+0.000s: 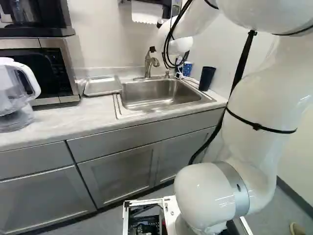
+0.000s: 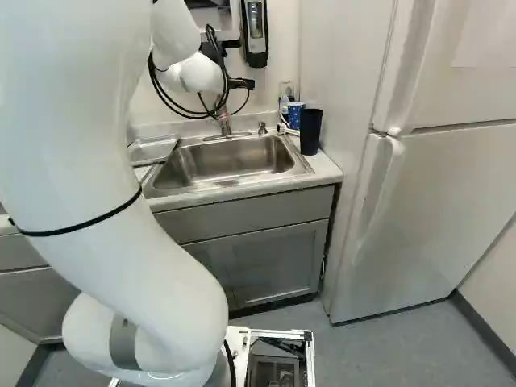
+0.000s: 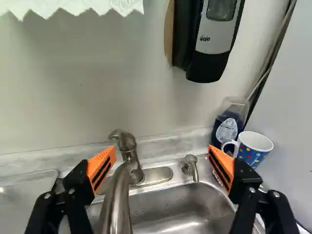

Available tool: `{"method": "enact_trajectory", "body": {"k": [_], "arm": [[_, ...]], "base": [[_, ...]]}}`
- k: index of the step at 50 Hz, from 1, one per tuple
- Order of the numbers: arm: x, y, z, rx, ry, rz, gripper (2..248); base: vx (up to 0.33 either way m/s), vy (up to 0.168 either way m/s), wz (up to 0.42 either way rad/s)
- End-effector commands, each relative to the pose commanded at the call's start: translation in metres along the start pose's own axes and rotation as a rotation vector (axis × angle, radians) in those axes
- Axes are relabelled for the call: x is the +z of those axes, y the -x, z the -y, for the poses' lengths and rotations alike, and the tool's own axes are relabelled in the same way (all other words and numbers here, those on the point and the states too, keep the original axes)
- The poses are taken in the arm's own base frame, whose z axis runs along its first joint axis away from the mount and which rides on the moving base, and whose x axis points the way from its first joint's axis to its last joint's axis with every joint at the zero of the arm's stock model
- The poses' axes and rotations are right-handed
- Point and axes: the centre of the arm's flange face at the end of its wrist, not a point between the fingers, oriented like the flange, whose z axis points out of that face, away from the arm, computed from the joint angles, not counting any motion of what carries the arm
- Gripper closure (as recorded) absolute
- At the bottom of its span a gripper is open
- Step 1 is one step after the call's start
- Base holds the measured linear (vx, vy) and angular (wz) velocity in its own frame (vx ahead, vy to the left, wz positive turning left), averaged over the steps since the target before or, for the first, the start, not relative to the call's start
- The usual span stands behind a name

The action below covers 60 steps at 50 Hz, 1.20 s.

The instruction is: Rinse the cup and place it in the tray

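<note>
Holding nothing with gripper (image 3: pixel 161 150) spread wide. Find likely cup (image 3: pixel 250 155), dotted, near back right corner of counter (image 1: pixel 63 117). Probably rigid, fairly heavy, breakable, slick when wet; best taken by opposite walls, clear of handle (image 3: pixel 229 142).

A pitcher (image 1: pixel 11 93) stands near the microwave (image 1: pixel 57 66), a fridge (image 2: pixel 439 201) beside the cabinets (image 2: pixel 270 256)

Bright, even light, soft shadows on the wall (image 3: pixel 87 97), glints in the sink (image 1: pixel 156 93)
</note>
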Motion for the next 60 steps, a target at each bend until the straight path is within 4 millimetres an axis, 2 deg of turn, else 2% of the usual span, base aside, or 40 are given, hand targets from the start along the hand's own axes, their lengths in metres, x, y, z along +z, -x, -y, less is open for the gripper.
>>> {"method": "enact_trajectory", "body": {"k": [29, 60], "arm": [[0.046, 0.000, 0.006, -0.003, -0.010, 0.079, 3], [0.046, 0.000, 0.006, -0.003, -0.010, 0.072, 3]], "base": [[0.000, 0.000, 0.000], [0.000, 0.000, 0.000]]}}
